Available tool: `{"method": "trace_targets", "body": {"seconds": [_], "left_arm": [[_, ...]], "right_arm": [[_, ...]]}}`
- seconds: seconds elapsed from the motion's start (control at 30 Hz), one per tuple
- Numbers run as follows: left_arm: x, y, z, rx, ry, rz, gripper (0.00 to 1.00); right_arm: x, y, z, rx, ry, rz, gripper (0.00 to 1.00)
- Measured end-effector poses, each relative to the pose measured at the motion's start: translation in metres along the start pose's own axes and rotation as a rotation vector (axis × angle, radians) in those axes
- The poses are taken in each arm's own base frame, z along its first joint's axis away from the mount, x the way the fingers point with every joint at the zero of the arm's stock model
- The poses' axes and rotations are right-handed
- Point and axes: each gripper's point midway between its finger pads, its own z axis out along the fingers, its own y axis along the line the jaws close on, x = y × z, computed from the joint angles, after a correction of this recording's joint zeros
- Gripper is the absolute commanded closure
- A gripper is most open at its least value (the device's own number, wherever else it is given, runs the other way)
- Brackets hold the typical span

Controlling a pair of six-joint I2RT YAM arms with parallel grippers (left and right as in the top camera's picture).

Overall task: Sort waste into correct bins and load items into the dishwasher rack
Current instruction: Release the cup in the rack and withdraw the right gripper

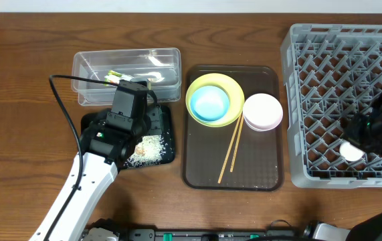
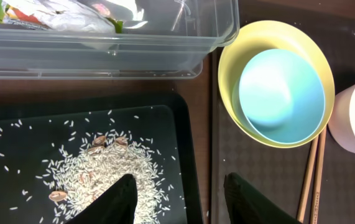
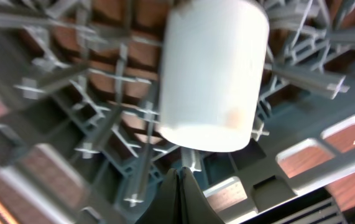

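The green-and-orange wrapper (image 1: 114, 77) with white paper lies in the clear tub (image 1: 127, 90); it also shows in the left wrist view (image 2: 46, 15). White rice scraps (image 1: 149, 148) lie in the black tray (image 1: 166, 127). My left gripper (image 2: 180, 186) is open and empty over that tray's right edge. The light blue bowl (image 1: 210, 104) sits in the yellow plate (image 1: 234, 87), beside the pinkish-white bowl (image 1: 263, 111) and the chopsticks (image 1: 231, 150). The white cup (image 3: 211, 74) lies in the grey rack (image 1: 331, 80). My right gripper (image 3: 180, 174) is shut and empty, just above the cup.
The plate, bowls and chopsticks rest on a brown serving tray (image 1: 264, 171) between the black tray and the rack. The left arm's black cable (image 1: 60, 100) loops over the table left of the tub.
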Motion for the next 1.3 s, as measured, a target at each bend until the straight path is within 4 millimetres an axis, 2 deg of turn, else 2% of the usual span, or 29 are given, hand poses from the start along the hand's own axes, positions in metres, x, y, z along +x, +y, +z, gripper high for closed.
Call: {"method": "trace_targets", "body": {"seconds": [0.2,0.27,0.43,0.5,0.63,0.7,0.77,0.8,0.97,1.03,1.13,1.27,1.3], "left_arm": [[0.000,0.000,0.000,0.000,0.000,0.000,0.51],[0.000,0.000,0.000,0.000,0.000,0.000,0.51],[0.000,0.000,0.000,0.000,0.000,0.000,0.51],[0.000,0.000,0.000,0.000,0.000,0.000,0.51],[0.000,0.000,0.000,0.000,0.000,0.000,0.51],[0.000,0.000,0.000,0.000,0.000,0.000,0.51],[0.000,0.000,0.000,0.000,0.000,0.000,0.51],[0.000,0.000,0.000,0.000,0.000,0.000,0.47],[0.000,0.000,0.000,0.000,0.000,0.004,0.45],[0.000,0.000,0.000,-0.001,0.002,0.007,0.45],[0.005,0.002,0.000,-0.011,0.018,0.008,0.44],[0.015,0.016,-0.001,-0.079,0.056,0.003,0.40],[0.018,0.021,-0.002,-0.106,0.065,-0.006,0.39]], "right_arm": [[0.013,-0.010,0.023,0.051,0.039,0.026,0.99],[0.008,-0.013,0.023,0.066,0.019,0.041,0.99],[-0.018,-0.017,0.022,0.083,-0.091,0.077,0.97],[-0.030,-0.020,0.021,0.080,-0.137,0.101,0.91],[-0.046,-0.021,0.019,0.076,-0.205,0.122,0.86],[-0.053,-0.021,0.017,0.072,-0.234,0.129,0.79],[-0.057,-0.020,0.016,0.069,-0.249,0.132,0.73],[-0.057,-0.020,0.016,0.069,-0.251,0.130,0.72],[-0.058,-0.017,0.016,0.052,-0.252,0.120,0.70],[-0.058,-0.010,0.016,0.015,-0.246,0.103,0.67],[-0.059,0.022,0.008,-0.143,-0.237,0.005,0.64],[-0.068,0.081,-0.028,-0.344,-0.314,-0.192,0.53],[-0.069,0.097,-0.040,-0.386,-0.346,-0.251,0.53]]}}
